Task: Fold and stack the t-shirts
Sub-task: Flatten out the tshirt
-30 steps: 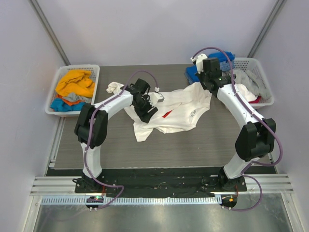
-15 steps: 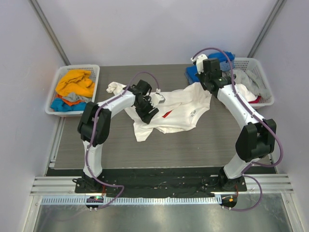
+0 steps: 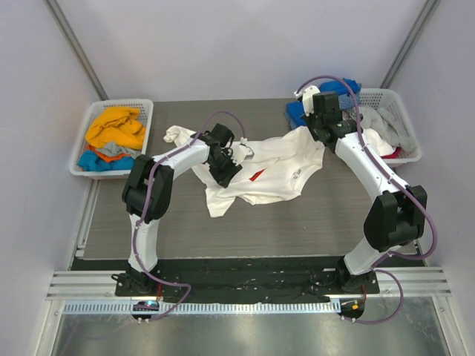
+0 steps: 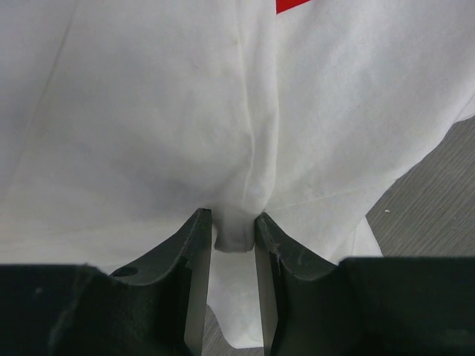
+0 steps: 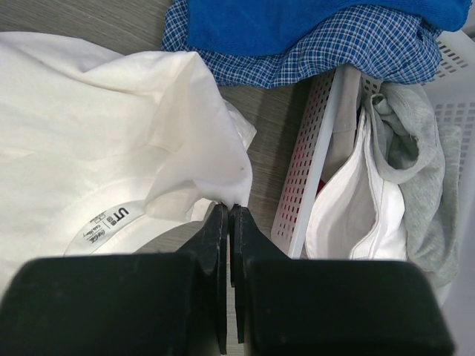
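Note:
A large white t-shirt [image 3: 278,172] with a red logo [image 3: 256,175] lies crumpled across the middle of the table. My left gripper [image 3: 223,171] is pressed down on its left part. In the left wrist view the left gripper [image 4: 234,222] has a raised fold of the white t-shirt [image 4: 185,111] pinched between its tips. My right gripper [image 3: 316,135] is at the shirt's far right corner. Seen from the right wrist, the right gripper [image 5: 228,208] is shut on an edge of the white t-shirt [image 5: 111,126], near the neck label [image 5: 110,222].
A blue shirt [image 5: 297,18] on a blue-checked shirt [image 5: 349,48] lies beside the right basket [image 3: 410,126], which holds grey [image 5: 415,148] and white [image 5: 356,208] cloth. The left basket [image 3: 90,119] holds orange [image 3: 115,127] and blue shirts. A bunched white piece [image 3: 177,134] lies at the far left.
The left gripper has moved down a little and its jaws have closed in on a fold of the white shirt. The right arm has barely moved.

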Robot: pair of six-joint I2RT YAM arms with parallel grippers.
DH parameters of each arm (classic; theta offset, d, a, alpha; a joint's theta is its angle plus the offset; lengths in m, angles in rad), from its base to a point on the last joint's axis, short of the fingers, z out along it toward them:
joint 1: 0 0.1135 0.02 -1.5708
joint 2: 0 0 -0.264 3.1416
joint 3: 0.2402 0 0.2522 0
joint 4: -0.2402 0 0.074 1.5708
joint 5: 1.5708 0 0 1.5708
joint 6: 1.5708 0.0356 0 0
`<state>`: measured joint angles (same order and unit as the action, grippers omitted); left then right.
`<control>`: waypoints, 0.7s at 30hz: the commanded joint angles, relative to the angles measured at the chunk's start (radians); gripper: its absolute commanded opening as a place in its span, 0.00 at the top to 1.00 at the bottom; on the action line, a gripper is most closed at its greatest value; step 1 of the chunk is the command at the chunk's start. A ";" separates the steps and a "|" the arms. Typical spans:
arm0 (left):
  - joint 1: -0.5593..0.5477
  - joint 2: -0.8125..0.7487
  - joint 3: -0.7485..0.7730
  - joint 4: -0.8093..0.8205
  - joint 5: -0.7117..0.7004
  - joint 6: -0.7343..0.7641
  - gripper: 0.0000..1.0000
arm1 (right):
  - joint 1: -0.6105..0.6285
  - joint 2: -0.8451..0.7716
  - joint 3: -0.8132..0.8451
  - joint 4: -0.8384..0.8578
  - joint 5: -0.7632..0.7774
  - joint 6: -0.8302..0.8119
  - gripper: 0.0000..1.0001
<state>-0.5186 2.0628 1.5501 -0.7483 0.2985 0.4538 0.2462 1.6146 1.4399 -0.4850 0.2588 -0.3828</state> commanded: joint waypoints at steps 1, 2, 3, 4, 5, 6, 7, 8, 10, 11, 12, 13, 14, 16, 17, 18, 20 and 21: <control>-0.004 -0.004 0.042 0.029 -0.010 0.005 0.68 | -0.004 -0.044 -0.003 0.039 -0.012 0.010 0.99; -0.004 -0.004 0.044 0.027 -0.010 0.003 0.68 | -0.004 -0.045 -0.004 0.039 -0.013 0.010 0.99; -0.004 -0.004 0.050 0.026 -0.012 0.003 0.69 | -0.004 -0.042 -0.006 0.039 -0.013 0.010 0.99; -0.006 -0.006 0.051 0.021 -0.012 0.002 0.69 | -0.004 -0.042 -0.006 0.037 -0.012 0.009 0.99; -0.004 -0.007 0.056 0.017 -0.015 0.003 0.69 | -0.002 -0.041 -0.006 0.039 -0.012 0.010 0.99; -0.004 -0.009 0.054 0.017 -0.013 0.002 0.69 | -0.004 -0.041 -0.007 0.039 -0.012 0.010 0.99; -0.004 -0.015 0.054 0.018 -0.015 0.003 0.69 | -0.004 -0.039 -0.009 0.039 -0.012 0.010 0.99; -0.004 -0.020 0.053 0.018 -0.016 0.005 0.70 | -0.002 -0.039 -0.009 0.039 -0.012 0.009 0.99; -0.004 -0.023 0.054 0.021 -0.019 0.005 0.73 | -0.004 -0.038 -0.012 0.040 -0.013 0.010 0.99; -0.004 -0.023 0.056 0.024 -0.022 0.005 0.74 | -0.002 -0.038 -0.012 0.040 -0.013 0.013 0.99; -0.004 -0.023 0.059 0.023 -0.022 0.005 0.76 | -0.002 -0.038 -0.013 0.040 -0.019 0.013 0.99; -0.004 -0.021 0.059 0.021 -0.024 0.003 0.78 | -0.004 -0.038 -0.015 0.040 -0.020 0.016 0.99; -0.004 -0.023 0.061 0.021 -0.022 0.003 0.82 | -0.004 -0.039 -0.016 0.040 -0.018 0.015 0.99; -0.004 -0.021 0.064 0.023 -0.025 0.005 0.85 | -0.002 -0.041 -0.021 0.039 -0.016 0.015 0.99; -0.004 -0.021 0.065 0.021 -0.027 0.006 0.92 | -0.004 -0.042 -0.021 0.040 -0.015 0.015 0.99; -0.004 -0.020 0.065 0.023 -0.033 0.008 0.94 | -0.004 -0.042 -0.021 0.040 -0.015 0.015 0.99; -0.006 -0.018 0.068 0.024 -0.033 0.006 0.96 | -0.004 -0.045 -0.024 0.042 -0.016 0.013 0.99; -0.004 -0.020 0.070 0.026 -0.032 0.006 0.97 | -0.004 -0.044 -0.026 0.042 -0.015 0.015 0.99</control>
<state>-0.5190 2.0636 1.5757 -0.7475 0.2718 0.4538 0.2462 1.6146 1.4185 -0.4793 0.2481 -0.3824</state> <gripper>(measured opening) 0.061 0.039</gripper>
